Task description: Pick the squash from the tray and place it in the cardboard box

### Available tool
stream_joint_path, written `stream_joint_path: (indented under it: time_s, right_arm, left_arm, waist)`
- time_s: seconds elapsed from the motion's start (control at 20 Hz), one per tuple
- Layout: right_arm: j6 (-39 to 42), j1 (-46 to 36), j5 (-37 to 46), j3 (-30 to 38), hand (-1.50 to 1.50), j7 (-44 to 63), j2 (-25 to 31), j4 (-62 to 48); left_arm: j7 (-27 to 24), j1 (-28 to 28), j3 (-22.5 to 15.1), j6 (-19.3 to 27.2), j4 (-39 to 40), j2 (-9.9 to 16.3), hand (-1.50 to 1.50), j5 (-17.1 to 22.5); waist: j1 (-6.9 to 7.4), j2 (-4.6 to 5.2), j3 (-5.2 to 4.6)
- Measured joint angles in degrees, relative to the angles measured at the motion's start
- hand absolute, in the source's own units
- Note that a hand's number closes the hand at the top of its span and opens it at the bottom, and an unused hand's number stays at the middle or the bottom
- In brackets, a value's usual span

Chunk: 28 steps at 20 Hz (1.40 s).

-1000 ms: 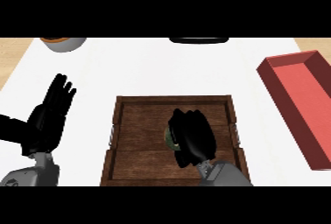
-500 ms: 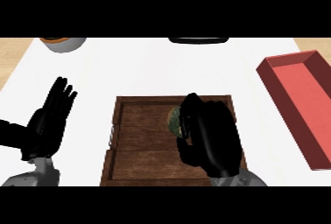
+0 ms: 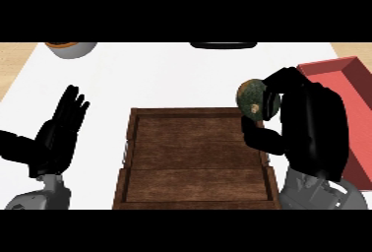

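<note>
The squash [image 3: 252,100], dark green with tan patches, is held in the air over the tray's far right corner. My right hand [image 3: 309,125] is shut on it, fingers curled over its right side and hiding part of it. The wooden tray [image 3: 196,182] lies in the middle of the white counter with nothing in it. The box [image 3: 349,88] shows as a red-walled open container at the right edge, just right of my right hand. My left hand [image 3: 56,135] rests open at the left, fingers up, well clear of the tray.
A grey bowl [image 3: 70,48] with an orange inside sits at the far left corner. A dark flat object [image 3: 223,45] lies at the counter's far edge, centre right. The wooden floor shows beyond the counter's left side.
My right hand has lifted the squash out of the tray and carried it up and to the right, toward the box. The left hand has stayed where it was.
</note>
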State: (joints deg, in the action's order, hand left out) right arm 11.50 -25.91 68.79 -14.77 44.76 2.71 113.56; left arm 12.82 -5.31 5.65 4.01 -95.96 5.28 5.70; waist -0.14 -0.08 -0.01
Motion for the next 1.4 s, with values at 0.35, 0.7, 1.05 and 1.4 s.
stream_joint_path:
  time_s: [0.35,0.7,1.05,1.4]
  right_arm:
    - [1.9,-0.3,-6.8,13.6,1.50,-5.1,6.2,-2.0]
    - [-3.3,-1.7,-7.2,22.7,1.50,-13.4,14.5,-13.1]
    - [-11.4,-3.4,-6.4,27.2,1.50,-23.2,20.0,-30.8]
    - [-6.0,-4.6,-3.5,26.5,-1.50,-27.2,26.2,-47.3]
  left_arm:
    - [-0.9,-1.4,0.4,0.0,2.1,0.1,0.00,-0.2]
    - [-1.3,-0.8,-0.1,-0.1,1.8,-0.1,0.00,-0.6]
    - [0.3,-1.3,0.0,-0.3,0.5,0.1,0.00,0.2]
    - [0.2,-2.2,-0.3,-0.2,0.8,0.0,0.00,-0.2]
  waist:
    - [0.09,0.09,0.02]
    - [0.34,0.16,0.03]
    - [0.73,0.24,0.03]
    - [1.42,0.53,0.03]
